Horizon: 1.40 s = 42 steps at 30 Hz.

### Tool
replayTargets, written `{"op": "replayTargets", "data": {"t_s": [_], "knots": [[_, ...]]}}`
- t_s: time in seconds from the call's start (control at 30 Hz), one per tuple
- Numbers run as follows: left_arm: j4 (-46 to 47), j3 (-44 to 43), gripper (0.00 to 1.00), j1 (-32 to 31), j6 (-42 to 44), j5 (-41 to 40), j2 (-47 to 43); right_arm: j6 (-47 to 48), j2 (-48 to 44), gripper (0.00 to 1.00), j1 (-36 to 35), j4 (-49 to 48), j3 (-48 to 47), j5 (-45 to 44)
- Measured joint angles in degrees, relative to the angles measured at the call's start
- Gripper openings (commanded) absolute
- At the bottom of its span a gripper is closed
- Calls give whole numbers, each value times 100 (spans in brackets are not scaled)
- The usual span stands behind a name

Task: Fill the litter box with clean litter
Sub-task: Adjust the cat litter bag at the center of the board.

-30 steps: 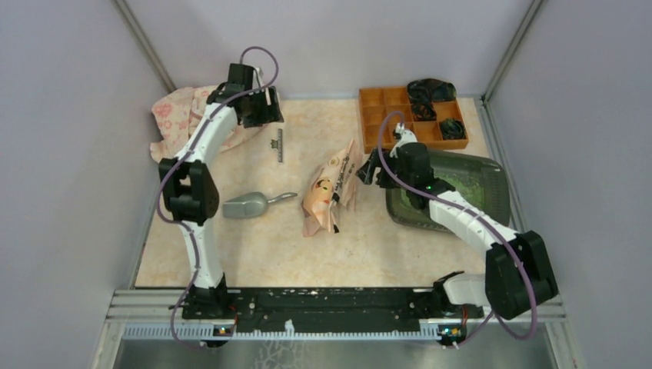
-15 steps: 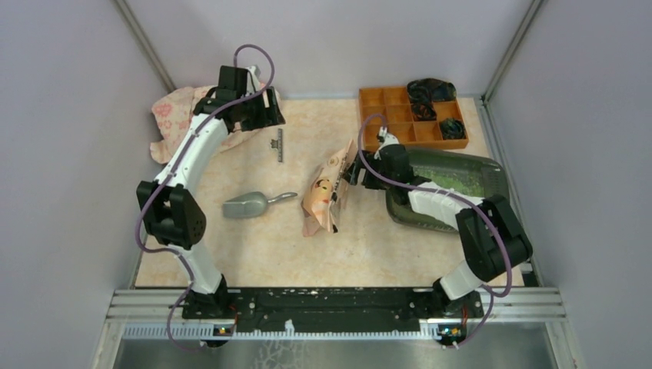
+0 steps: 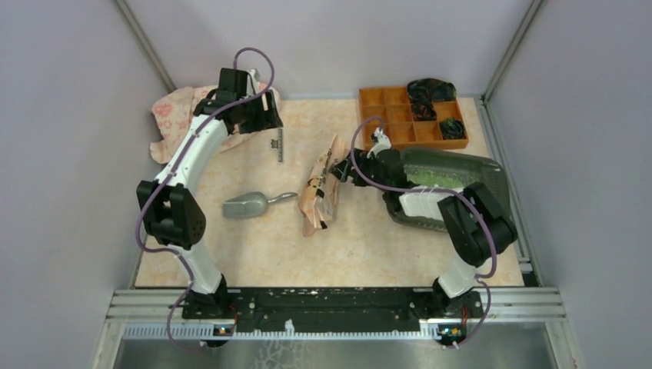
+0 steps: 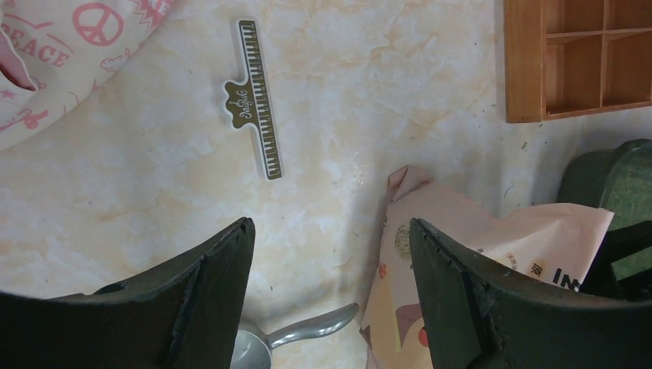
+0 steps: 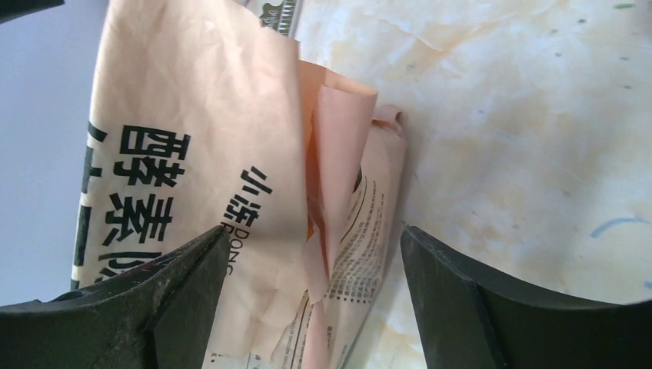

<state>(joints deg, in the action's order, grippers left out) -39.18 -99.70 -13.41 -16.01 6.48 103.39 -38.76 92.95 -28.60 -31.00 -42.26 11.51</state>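
Litter box [image 3: 492, 178] sits on the right of the top view, just below the orange organiser [image 3: 388, 115], partly hidden by the right arm; its dark corner also shows at the right edge of the left wrist view [image 4: 607, 173]; litter [image 3: 444, 177] lies inside it as a light-green patch.

Right tool [image 3: 336, 173] is at frame centre, reaching left to the bag [image 3: 321, 192]; in its wrist view the tool [image 5: 311, 246] is spread wide with the bag's [image 5: 200, 154] folded top edge between the jaws; released, no pinch visible.

Left tool [image 3: 257, 115] hangs in the upper left by the pink cloth [image 3: 173, 115]; in its wrist view the tool [image 4: 327, 231] is released with only the scoop's handle, the bag's edge and tabletop [image 4: 154, 192] far below between the jaws.

Scoop [image 3: 247, 204] lies left of the bag, apart from it; piano-key ruler [image 3: 277, 144] lies above the scoop, near the left tool.
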Motion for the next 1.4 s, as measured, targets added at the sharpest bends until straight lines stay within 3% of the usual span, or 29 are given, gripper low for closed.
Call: {"op": "replayTargets", "data": {"t_s": [0.43,0.57,0.77,0.87,1.0,1.1,1.27,1.4], "knots": [[-42,2,79,-2,144,-114,-2,-649,1211,65,0,-2406,37,807],[-44,13,79,0,173,-111,-2,-778,1322,48,0,-3112,188,966],[-44,33,79,-2,177,-111,-2,-940,1320,9,0,-3713,210,1397],[-46,33,79,-2,177,-107,-2,-940,1130,0,0,-3569,210,1622],[-44,59,79,-2,179,-92,-15,-531,317,0,-20,-2387,109,1705],[-48,142,79,-2,184,-83,-68,208,-352,0,-120,-463,-595,1558],[-74,238,79,-2,197,-66,-179,1456,-627,0,-273,2715,-2824,1228],[-79,260,79,0,214,-37,-308,2326,-282,0,-356,5128,-4999,1001]]}}
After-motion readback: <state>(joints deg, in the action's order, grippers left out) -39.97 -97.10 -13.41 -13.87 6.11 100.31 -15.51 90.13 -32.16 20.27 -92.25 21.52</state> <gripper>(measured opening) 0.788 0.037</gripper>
